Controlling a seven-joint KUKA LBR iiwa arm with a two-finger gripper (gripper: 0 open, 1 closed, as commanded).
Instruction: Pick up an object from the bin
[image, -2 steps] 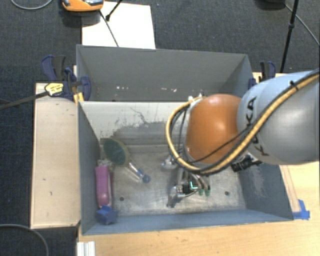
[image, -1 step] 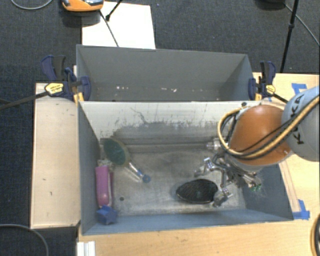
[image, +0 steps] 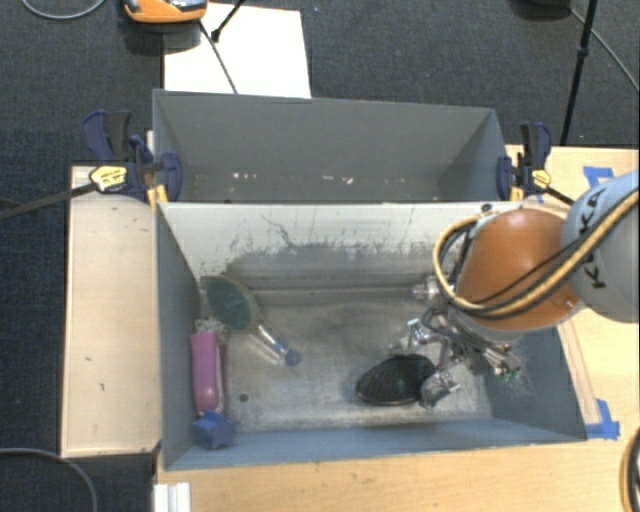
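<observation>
1. The black oval thing (image: 390, 381) is the one I am nearest to. It lies flat on the floor of the bin (image: 330, 250), close to the front wall, a bit right of the middle.
2. My hand (image: 440, 378) is low down at the right end of the black oval thing. It may touch that end or be just beside it; I cannot be sure.
3. I cannot tell if my hand is open or closed. It is small and silver there and stands out against the black oval thing.
4. I think the job is not done yet. The black oval thing rests on the floor, not lifted. What is left, I guess: get a good grip, then lift it out.
5. Behind the black oval thing and to its right is my big orange cover (image: 510, 265) with cables. That is part of me, not a thing to pick.
6. Far to the left of the black oval thing lie a green round thing (image: 229, 303) with a clear handle (image: 265, 343), a pink tube (image: 205, 368) and a small blue thing (image: 213, 430). All are well apart from it.
7. Nothing lies on the black oval thing or against it, so I think nothing is in my way. It is flat and low, so it may slip when I squeeze.
</observation>
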